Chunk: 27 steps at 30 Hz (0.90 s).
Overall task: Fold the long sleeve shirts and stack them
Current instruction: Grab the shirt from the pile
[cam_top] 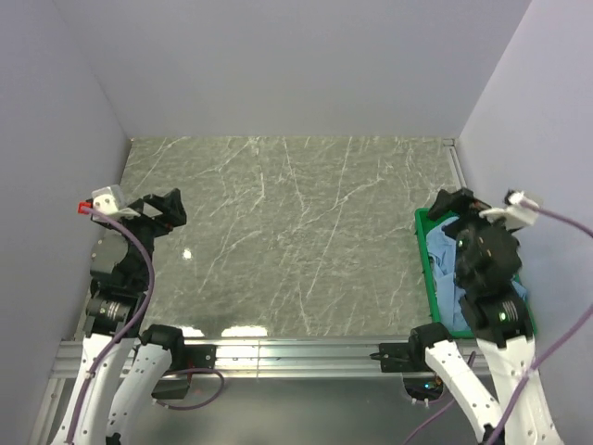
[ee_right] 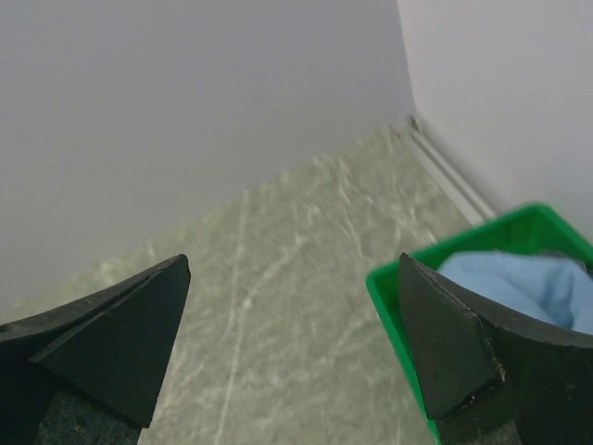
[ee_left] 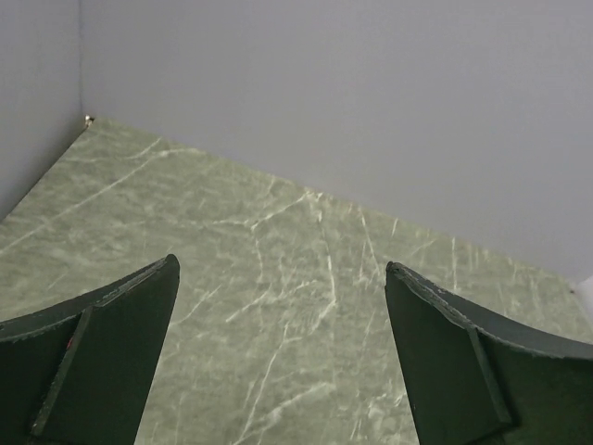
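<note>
Looking down on a green marbled table (cam_top: 296,232) boxed in by pale walls (cam_top: 296,65), with one arm at each near corner. Finds the long sleeve shirts (cam_top: 443,271) only as a crumpled light blue heap inside a green bin (cam_top: 422,243), set against the table's right edge and partly hidden under the right arm. Cannot make out collars, sleeves or how many garments lie there. Places the right gripper (cam_top: 454,206) over the bin's far end, jaws spread wide with nothing between them; seen from that wrist, shows its right-hand finger (ee_right: 454,343) crossing in front of the bin's rim and the blue cloth, though cannot tell whether touching. Places the left gripper (cam_top: 159,209) at the table's left edge, well apart from the bin, likewise wide open and holding nothing, with bare marble between its dark fingers (ee_left: 102,362).
</note>
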Available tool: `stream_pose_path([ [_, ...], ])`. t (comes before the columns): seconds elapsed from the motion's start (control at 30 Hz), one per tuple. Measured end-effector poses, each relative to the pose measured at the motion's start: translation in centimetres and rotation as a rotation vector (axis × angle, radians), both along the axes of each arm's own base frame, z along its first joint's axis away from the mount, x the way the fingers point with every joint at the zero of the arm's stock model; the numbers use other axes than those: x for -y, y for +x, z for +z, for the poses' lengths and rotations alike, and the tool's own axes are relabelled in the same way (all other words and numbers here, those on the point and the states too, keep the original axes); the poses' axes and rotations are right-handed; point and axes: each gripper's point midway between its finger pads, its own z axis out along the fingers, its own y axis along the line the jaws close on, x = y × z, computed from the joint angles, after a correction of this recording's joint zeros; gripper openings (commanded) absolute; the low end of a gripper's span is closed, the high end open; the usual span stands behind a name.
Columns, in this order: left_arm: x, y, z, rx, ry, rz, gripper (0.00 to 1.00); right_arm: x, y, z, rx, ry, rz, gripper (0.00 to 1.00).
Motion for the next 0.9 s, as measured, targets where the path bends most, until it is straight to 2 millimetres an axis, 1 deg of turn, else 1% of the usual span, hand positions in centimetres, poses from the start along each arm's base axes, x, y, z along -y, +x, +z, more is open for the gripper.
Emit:
stream_pose_path([
  [0.07, 0.3, 0.4, -0.7, -0.028, 0.006, -0.01, 0.99, 0.3, 1.1, -1.6, -0.105, 0.024, -0.048, 1.0],
  [0.13, 0.7, 0.6, -1.2, -0.047, 0.014, -0.025, 0.99, 0.8, 2.0, -3.6, -0.223, 0.043, -0.109, 1.0],
  [0.2, 1.2, 0.7, -1.5, -0.059, 0.022, -0.043, 0.99, 1.3, 2.5, -5.7, -0.335, 0.058, -0.165, 1.0],
  [0.37, 2.0, 0.5, -1.9, -0.062, 0.055, -0.067, 0.99, 4.1, 3.4, -11.1, -0.58, 0.126, -0.331, 1.0],
  [0.47, 2.3, 0.4, -3.2, -0.079, 0.073, -0.074, 0.99, 6.2, 2.9, -13.9, -0.684, 0.19, -0.436, 1.0],
  [0.63, 3.8, 0.2, -4.8, -0.101, 0.108, -0.132, 0.99, 9.3, 1.6, -17.0, -0.761, 0.3, -0.605, 1.0],
  [0.77, 4.7, -0.3, -5.1, -0.092, 0.122, -0.168, 0.99, 11.5, 0.4, -19.6, -0.796, 0.38, -0.735, 1.0],
  [0.83, 4.9, -0.5, -5.0, -0.085, 0.128, -0.177, 0.99, 12.3, 0.1, -21.1, -0.818, 0.409, -0.783, 1.0],
  [0.9, 4.9, -0.6, -4.8, -0.078, 0.13, -0.174, 0.99, 12.8, -0.1, -22.6, -0.848, 0.43, -0.817, 0.97],
])
